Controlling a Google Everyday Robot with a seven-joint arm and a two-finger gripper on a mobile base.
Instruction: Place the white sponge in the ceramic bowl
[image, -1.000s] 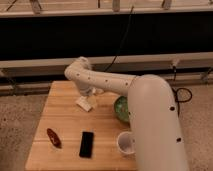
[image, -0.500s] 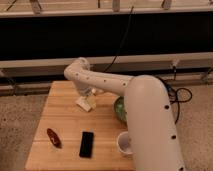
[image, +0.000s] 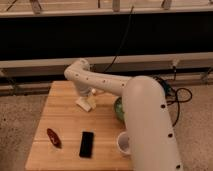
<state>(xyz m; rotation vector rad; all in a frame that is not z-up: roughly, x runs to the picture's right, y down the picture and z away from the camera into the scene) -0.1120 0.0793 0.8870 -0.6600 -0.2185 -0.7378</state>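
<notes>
Reference landmark: ceramic bowl (image: 118, 109), green, glossy, on the right half of the wooden table (image: 65, 120). Only its left edge on show; remainder hidden behind the white arm (image: 145, 115).

White sponge (image: 84, 104): flat on the tabletop, left of the ceramic bowl and clearly apart from it, at about the same depth. Not inside the bowl. Looks slightly skewed to the table edges.

Gripper (image: 90, 96): pointed downward, left of the ceramic bowl, directly over the right end of the white sponge. Jaws apart, clamped on nothing. Contact with the sponge: cannot tell, since the two overlap in the camera view.

Arm: rising from the near right, passing across the front of the ceramic bowl, bending at an elbow above and left of it, then dropping to the gripper.

Other items noted:
- White cup (image: 123, 143): nearer the camera than the ceramic bowl, partly covered by the arm.
- Black phone (image: 86, 144): flat, nearer and to the left of the ceramic bowl.
- Red object (image: 53, 138): further left again, well apart from the bowl.
- Cables (image: 175, 97): on the floor to the right of the ceramic bowl, off the table.
</notes>
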